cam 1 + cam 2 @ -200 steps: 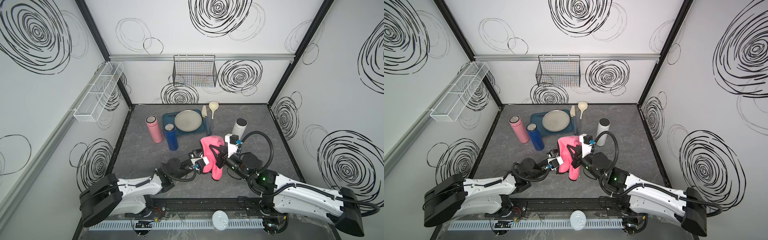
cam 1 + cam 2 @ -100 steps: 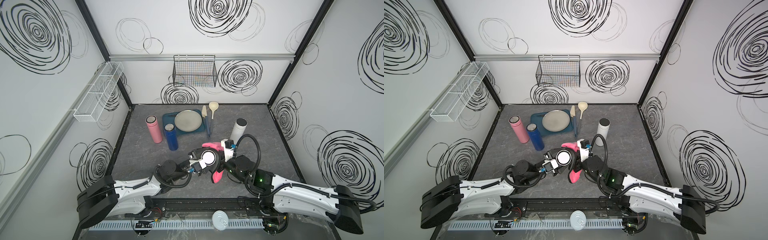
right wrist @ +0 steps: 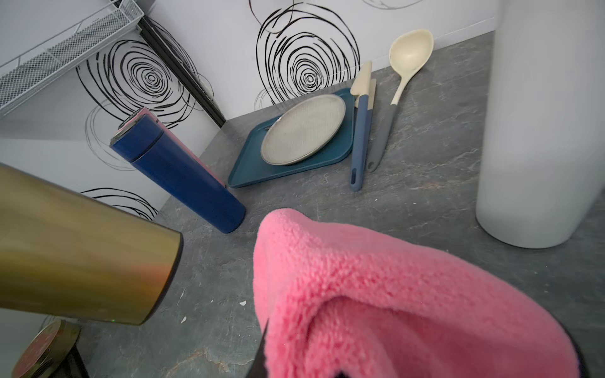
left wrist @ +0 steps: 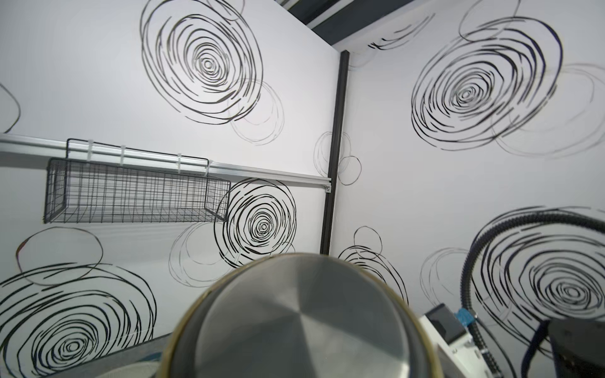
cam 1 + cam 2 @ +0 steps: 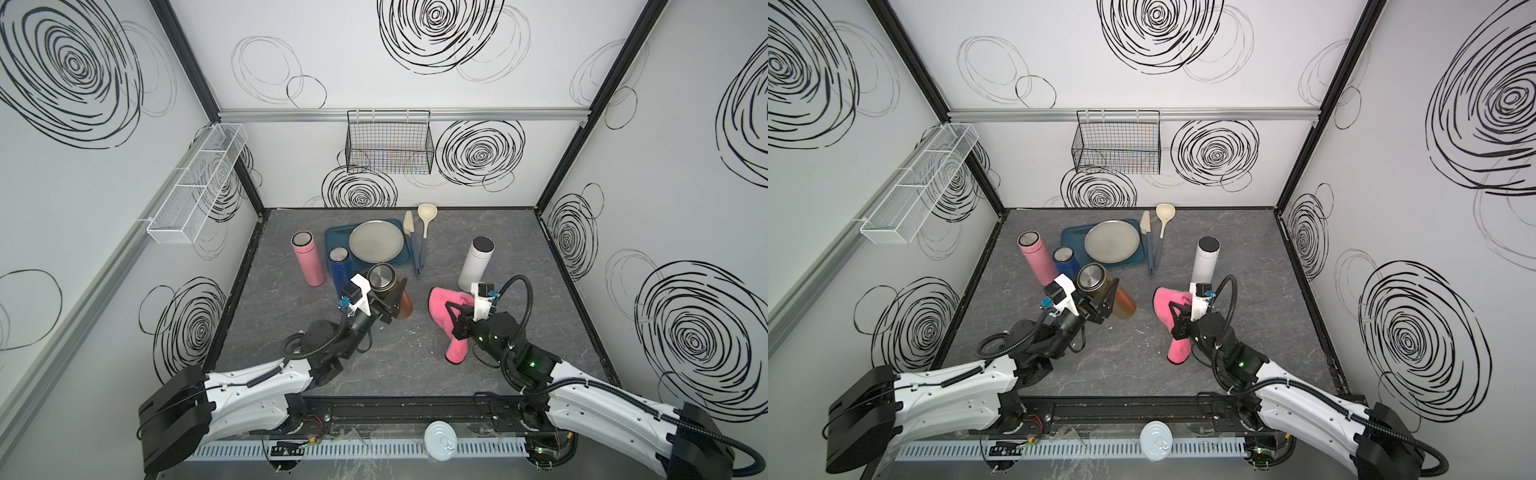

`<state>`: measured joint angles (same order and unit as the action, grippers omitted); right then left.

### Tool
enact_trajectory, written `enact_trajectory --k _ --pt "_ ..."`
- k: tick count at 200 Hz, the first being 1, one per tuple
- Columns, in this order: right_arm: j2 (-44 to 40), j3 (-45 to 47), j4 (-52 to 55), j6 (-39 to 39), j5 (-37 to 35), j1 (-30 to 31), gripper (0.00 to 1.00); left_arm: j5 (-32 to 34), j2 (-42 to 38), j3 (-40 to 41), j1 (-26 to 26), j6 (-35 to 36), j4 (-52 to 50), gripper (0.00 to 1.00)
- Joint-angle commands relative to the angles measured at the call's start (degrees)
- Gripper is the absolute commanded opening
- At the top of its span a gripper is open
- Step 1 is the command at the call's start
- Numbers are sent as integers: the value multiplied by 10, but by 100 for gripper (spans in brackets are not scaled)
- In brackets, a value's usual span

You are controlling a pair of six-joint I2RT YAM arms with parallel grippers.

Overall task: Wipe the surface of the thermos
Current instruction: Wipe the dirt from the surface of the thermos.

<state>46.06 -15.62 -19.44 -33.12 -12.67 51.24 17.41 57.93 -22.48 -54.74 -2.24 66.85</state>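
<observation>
The gold thermos [image 5: 404, 308] sits a little left of centre in both top views [image 5: 1124, 306]. It is lifted and tilted, with its steel cap toward the upper left and its base toward the lower right. The left gripper [image 5: 392, 297] has its jaws clamped around the thermos body just below the cap. In the left wrist view that cap [image 4: 294, 324] fills the lower middle of the frame. To the right, across a clear gap of grey tabletop [image 5: 415, 365], the right gripper [image 5: 455, 321] is clenched on a pink cloth [image 5: 441, 305]. The cloth bunches above the jaws and hangs down to the tabletop below them, and it does not touch the thermos. In the right wrist view the cloth [image 3: 393, 294] fills the lower right and the thermos body [image 3: 82, 255] comes in from the left edge. Just up and left of the thermos stand a blue bottle [image 5: 340, 272] and a pink bottle [image 5: 308, 262], close together. Behind them a dark blue tray [image 5: 331, 236] holds a round grey plate [image 5: 376, 241]. A spatula [image 5: 413, 249] and a ladle [image 5: 426, 216] lie just right of the tray. A white bottle [image 5: 476, 264] stands just above and to the right of the cloth. On the back wall, a black wire basket [image 5: 388, 141] hangs at upper centre.
</observation>
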Motion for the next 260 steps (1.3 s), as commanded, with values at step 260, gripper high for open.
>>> enact_trajectory --k 260 --pt "60 -3 -275 151 114 129 0 71 -137 -4 26 -288 -55 0"
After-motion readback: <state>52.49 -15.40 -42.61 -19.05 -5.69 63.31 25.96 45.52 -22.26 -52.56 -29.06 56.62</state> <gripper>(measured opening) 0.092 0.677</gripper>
